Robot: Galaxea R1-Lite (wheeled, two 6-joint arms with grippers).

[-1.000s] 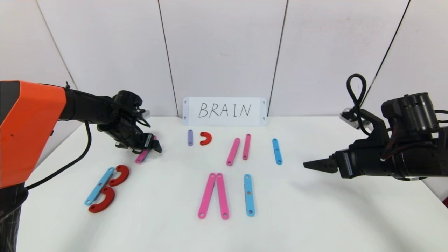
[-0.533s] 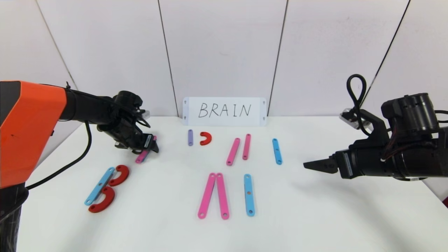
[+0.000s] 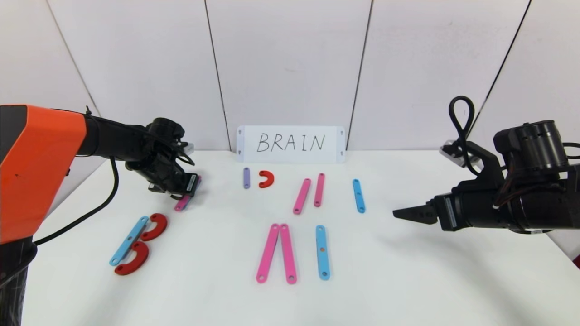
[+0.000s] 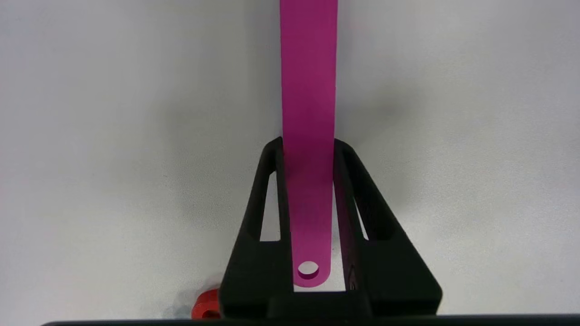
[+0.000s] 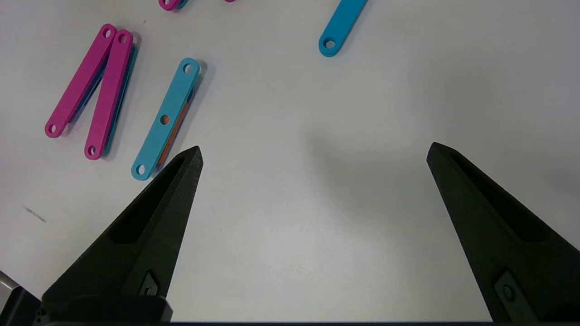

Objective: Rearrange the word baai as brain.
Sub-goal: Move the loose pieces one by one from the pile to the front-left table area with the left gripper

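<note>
My left gripper (image 3: pixel 194 186) is low at the table's back left, shut on the sides of a pink strip (image 3: pixel 182 203); in the left wrist view (image 4: pixel 308 147) the strip (image 4: pixel 309 90) runs out between both fingers. In front of it a light-blue strip (image 3: pixel 129 240) with two red half-rings (image 3: pixel 155 226) forms a B. At the middle back lie a purple strip (image 3: pixel 246 178), a red half-ring (image 3: pixel 266 179), two pink strips (image 3: pixel 302 195) and a light-blue strip (image 3: pixel 359 195). Nearer lie two pink strips (image 3: pixel 268 252) meeting in a point and a light-blue strip (image 3: pixel 322 251). My right gripper (image 3: pixel 403 213) hovers open and empty at the right.
A white card (image 3: pixel 291 144) with handwritten BRAIN leans on the back wall. The right wrist view (image 5: pixel 315 151) shows bare table under the right gripper, with the near light-blue strip (image 5: pixel 165 120) beside one finger. A red piece (image 4: pixel 206 308) shows by the left gripper's base.
The left gripper's fingers have drawn in around the pink strip, which has barely shifted. The right arm has not moved.
</note>
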